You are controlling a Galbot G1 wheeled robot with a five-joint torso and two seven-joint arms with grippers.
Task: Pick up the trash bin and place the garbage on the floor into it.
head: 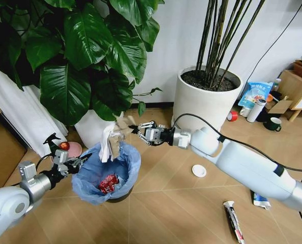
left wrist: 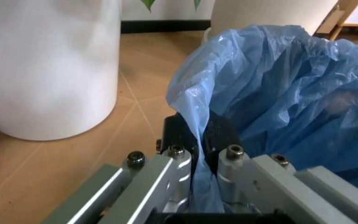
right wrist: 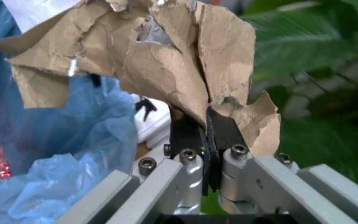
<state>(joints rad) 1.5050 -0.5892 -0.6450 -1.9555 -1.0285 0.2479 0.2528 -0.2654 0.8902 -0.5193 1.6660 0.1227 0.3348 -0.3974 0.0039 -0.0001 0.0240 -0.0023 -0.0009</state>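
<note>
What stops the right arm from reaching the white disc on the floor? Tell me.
Probably nothing on the path: the white disc lies on bare floor just below the right arm. But the right claw is shut on crumpled paper over the bin, so it must drop that first.

Bin bag (head: 97,178) light blue, wrapper (head: 108,183) red, paper (right wrist: 166,56) brown/white, floor (head: 181,203) tan herringbone, pots (head: 207,104) white.

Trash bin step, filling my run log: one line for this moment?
left gripper: shut on trash bin | right gripper: shut on paper over bin
</note>
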